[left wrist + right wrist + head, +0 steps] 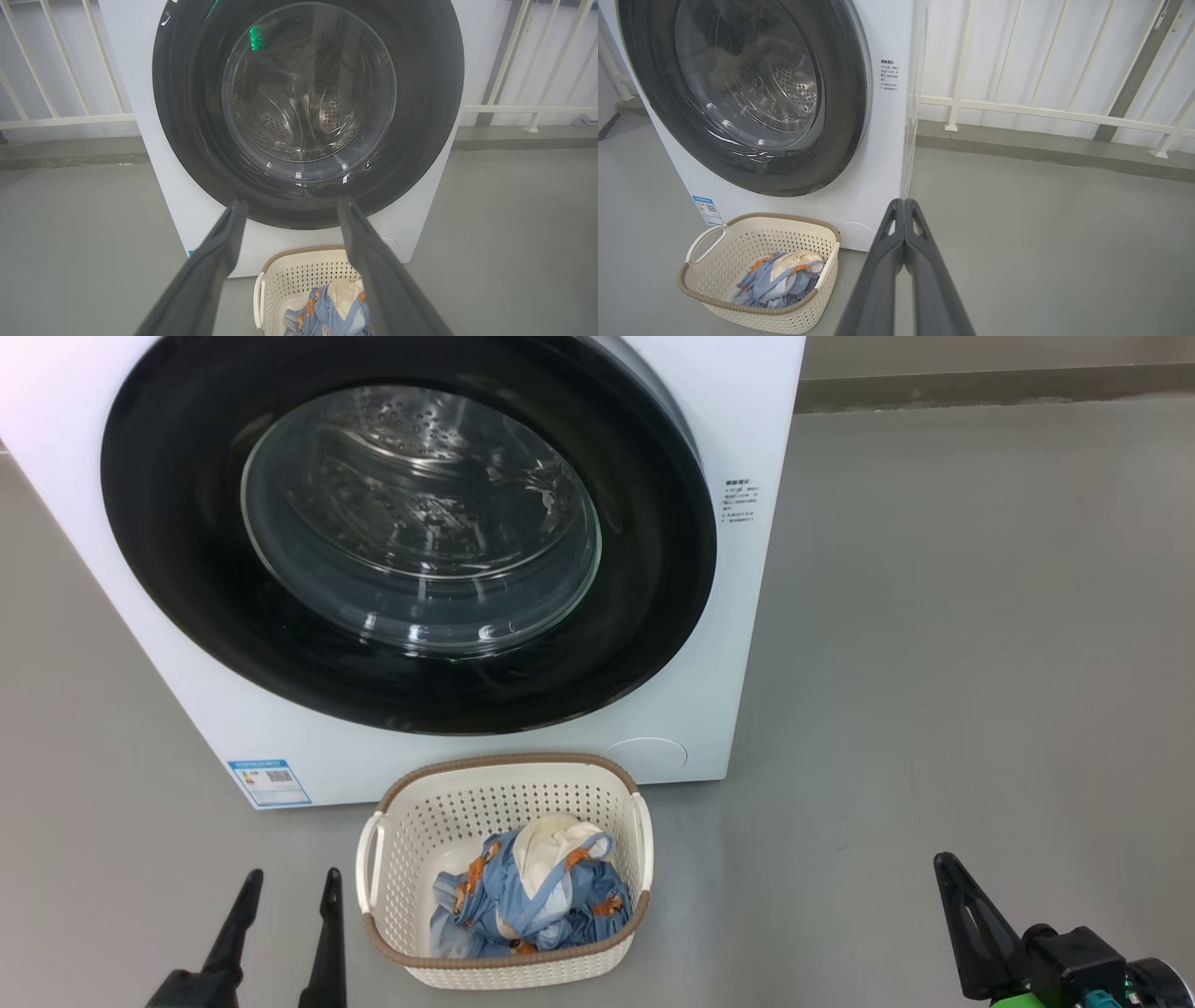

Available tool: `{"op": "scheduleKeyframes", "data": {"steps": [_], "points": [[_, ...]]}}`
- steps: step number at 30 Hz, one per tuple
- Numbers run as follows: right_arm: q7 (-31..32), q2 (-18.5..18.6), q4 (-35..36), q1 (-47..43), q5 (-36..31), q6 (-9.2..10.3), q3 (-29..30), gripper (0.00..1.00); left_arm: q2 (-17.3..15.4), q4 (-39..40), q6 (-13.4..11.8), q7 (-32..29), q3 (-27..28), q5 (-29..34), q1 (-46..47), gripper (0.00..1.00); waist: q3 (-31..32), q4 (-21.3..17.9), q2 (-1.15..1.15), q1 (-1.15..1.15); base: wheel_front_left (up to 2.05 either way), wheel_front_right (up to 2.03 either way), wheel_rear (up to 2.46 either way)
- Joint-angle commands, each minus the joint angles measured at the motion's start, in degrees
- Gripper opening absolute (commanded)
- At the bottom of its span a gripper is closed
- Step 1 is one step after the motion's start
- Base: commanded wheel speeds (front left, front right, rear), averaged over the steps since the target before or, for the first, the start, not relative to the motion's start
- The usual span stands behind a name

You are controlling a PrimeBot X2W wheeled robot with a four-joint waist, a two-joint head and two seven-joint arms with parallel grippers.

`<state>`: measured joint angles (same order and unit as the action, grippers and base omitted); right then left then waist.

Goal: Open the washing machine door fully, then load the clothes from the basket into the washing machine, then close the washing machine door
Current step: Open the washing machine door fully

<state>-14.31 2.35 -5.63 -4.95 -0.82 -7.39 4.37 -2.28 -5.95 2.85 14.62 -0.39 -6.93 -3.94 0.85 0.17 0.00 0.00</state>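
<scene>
A laundry spot: a big white washing machine (308, 747) on bare grey floor (934, 663), white railing (1041, 113) at two o'clock.

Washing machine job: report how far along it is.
Done: nothing. The washing machine door looks closed and the clothes lie in the basket. In hand: nothing; the left gripper is open, the right gripper shut and empty, both apart from the door. Left: open door, load the clothes into the washing machine, close door.

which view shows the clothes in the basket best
The head view: it looks down into the basket, so the clothes show whole. The left wrist view crops them at its bottom edge; the right wrist view hides their lower part behind the basket's near wall.
</scene>
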Motion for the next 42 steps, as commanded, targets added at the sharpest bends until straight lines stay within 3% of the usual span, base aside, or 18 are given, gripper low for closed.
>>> {"op": "scheduleKeyframes", "data": {"steps": [1, 8, 14, 23, 33, 38, 42], "points": [[-0.7, 0.5, 1.3, 0.7, 0.4, -0.10, -1.6, 0.00, -0.6, 1.1, -0.3, 0.4, 1.7, -0.2, 0.9, 1.00, 0.1, 0.0, 0.00, 0.00, 0.00, 0.00, 0.00], [-0.7, 0.5, 0.8, 0.7, 9.3, -0.10, -0.4, 0.00, -0.6, 1.1, -0.3, 0.4, 1.8, -0.3, 0.6, 1.00, 0.2, 0.0, 0.00, 0.00, 0.00, 0.00, 0.00], [-0.7, 0.5, -0.6, 0.8, 23.2, -0.10, 0.2, 0.00, -0.6, 0.9, -0.1, 0.4, 1.9, -0.5, 0.6, 1.00, 0.1, -0.1, 0.00, 0.00, 0.00, 0.00, 0.00], [-0.7, 0.6, -4.9, 1.8, 53.2, -0.10, 4.4, 0.00, -0.6, 1.0, -0.1, 0.4, 1.7, -0.9, 0.2, 1.00, 0.0, -0.1, 0.00, 0.00, 0.00, 0.00, 0.00], [2.0, 9.5, -6.0, 3.2, 85.6, -0.10, 5.2, 0.00, -0.6, 1.3, 0.7, 0.4, 3.3, 0.1, -0.4, 1.00, -1.4, -0.8, 0.00, 0.00, 0.00, 0.00, 0.00], [6.2, 12.5, -6.0, 6.2, 94.2, -0.10, 10.4, 0.00, -0.6, 1.9, 1.6, 0.4, 4.5, 1.1, 0.0, 1.00, -4.4, -1.0, 0.00, 0.00, 0.00, 0.00, 0.00], [10.1, 13.7, -7.1, 10.3, 97.2, -0.10, 14.3, 0.00, -0.6, 2.5, 2.2, 0.4, 5.3, 1.9, 1.3, 1.00, -8.4, -0.9, 0.00, 0.00, 0.00, 0.00, 0.00]]}}
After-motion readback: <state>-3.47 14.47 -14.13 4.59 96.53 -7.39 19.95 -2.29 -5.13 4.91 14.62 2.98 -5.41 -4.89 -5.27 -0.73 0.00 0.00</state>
